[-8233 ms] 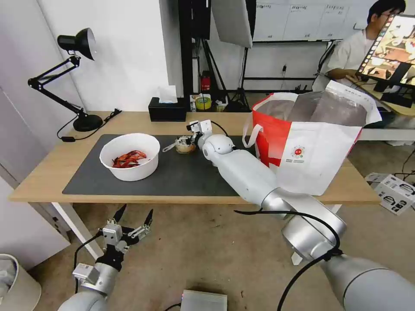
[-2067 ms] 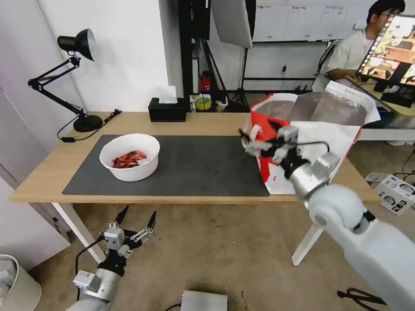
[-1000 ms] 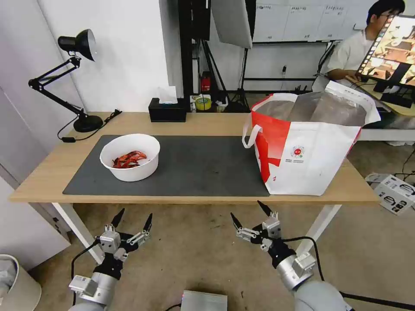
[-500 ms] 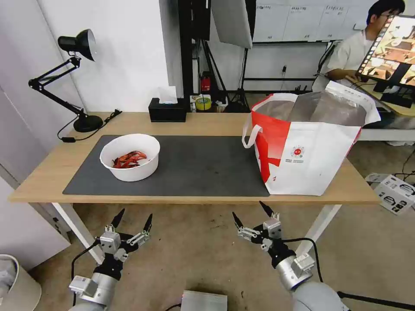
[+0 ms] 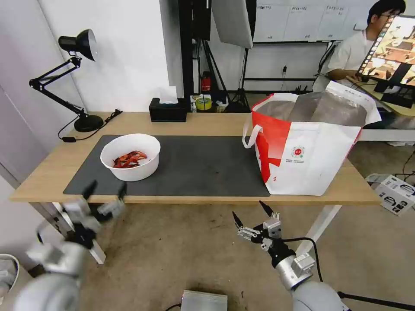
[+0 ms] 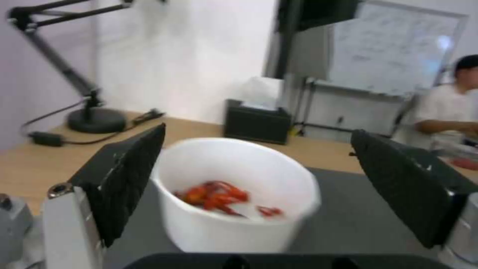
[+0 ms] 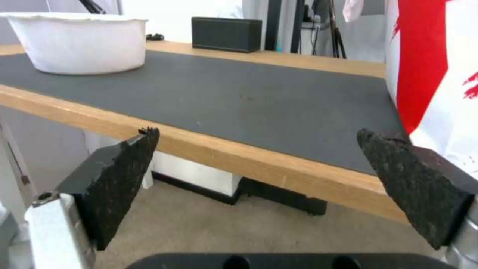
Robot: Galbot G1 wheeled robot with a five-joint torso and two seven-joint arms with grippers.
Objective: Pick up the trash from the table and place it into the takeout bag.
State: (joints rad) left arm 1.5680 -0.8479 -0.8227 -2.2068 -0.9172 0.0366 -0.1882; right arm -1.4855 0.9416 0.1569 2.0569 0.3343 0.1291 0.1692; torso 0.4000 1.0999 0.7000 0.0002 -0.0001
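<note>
Above the level of the desk top, on the bowl's side, the left gripper (image 5: 105,199) is spread wide and holds nothing; its wrist view looks between the two dark fingers (image 6: 127,179) straight at the bowl (image 5: 130,156). That white bowl of red shells sits on the grey mat (image 5: 194,166), well apart from the takeout bag (image 5: 309,144), which stands open at the mat's other end. Nearer the bag, the right gripper (image 5: 253,221) is held in front of the desk (image 5: 207,121), just above top height, also wide open and empty. To take the bowl well, I judge one finger should go inside the rim and one outside, the lift kept level so no shells spill. Counted: one bowl, one bag, one black tissue box (image 5: 168,112), one lamp (image 5: 78,77), two grippers.
</note>
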